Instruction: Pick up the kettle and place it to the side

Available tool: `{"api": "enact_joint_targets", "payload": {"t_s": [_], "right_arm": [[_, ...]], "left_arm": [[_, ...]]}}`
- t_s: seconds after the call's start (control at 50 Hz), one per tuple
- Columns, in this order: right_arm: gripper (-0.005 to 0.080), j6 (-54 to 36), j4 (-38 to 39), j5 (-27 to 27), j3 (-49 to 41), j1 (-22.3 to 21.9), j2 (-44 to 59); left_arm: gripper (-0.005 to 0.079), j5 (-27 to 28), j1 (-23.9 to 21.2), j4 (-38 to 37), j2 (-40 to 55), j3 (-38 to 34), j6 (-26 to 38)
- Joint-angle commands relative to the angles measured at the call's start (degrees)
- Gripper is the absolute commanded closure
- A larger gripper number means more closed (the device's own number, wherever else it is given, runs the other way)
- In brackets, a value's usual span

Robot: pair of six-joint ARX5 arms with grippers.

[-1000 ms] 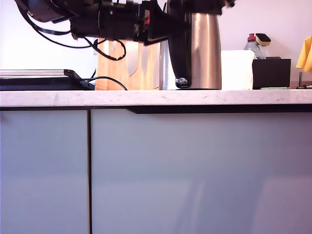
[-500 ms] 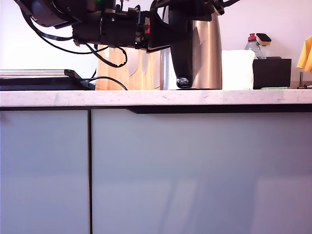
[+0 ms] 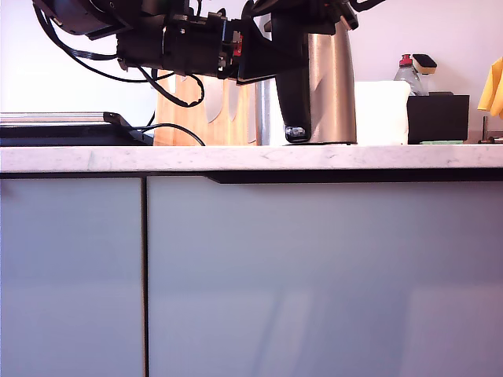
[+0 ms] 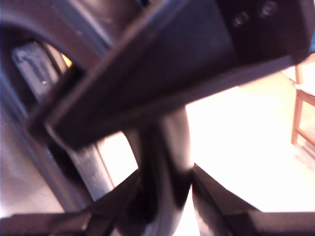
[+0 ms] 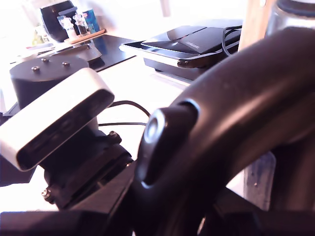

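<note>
The brushed steel kettle [image 3: 332,86] stands on the white counter [image 3: 251,159] in the exterior view, its broad black handle [image 3: 289,90] facing that view's left. My first gripper [image 3: 269,56] reaches in from the exterior view's left and is shut on the upper handle. In the first wrist view the handle [image 4: 165,142] runs down between the two fingers of my first gripper [image 4: 165,196]. My second gripper [image 3: 314,11] sits at the kettle's top. Its wrist view shows the curved handle [image 5: 236,108] held between the fingers of my second gripper [image 5: 172,219].
A wooden knife block [image 3: 232,114] stands beside the kettle. In the exterior view a black grill [image 3: 63,129] with a cable lies at the left. A white block [image 3: 383,110], a black box [image 3: 438,116] and a bottle [image 3: 407,75] are at the right.
The kettle still stands upright. The first arm has risen slightly.
</note>
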Motion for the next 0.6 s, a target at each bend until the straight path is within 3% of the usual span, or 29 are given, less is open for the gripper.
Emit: {"api": "enact_joint_targets", "payload": {"t_s": [0.0, 0.58], "right_arm": [[0.0763, -1.99, 2.58, 0.35, 0.96, 1.4, -0.68], [0.0763, -2.03, 4.02, 0.94, 3.85, 1.88, -3.69]], "left_arm": [[0.0766, -1.62, -0.04, -2.16, 1.4, -1.66, -1.42], [0.0766, -6.4, -0.04, -11.91, -1.2, 3.76, 3.63]]}}
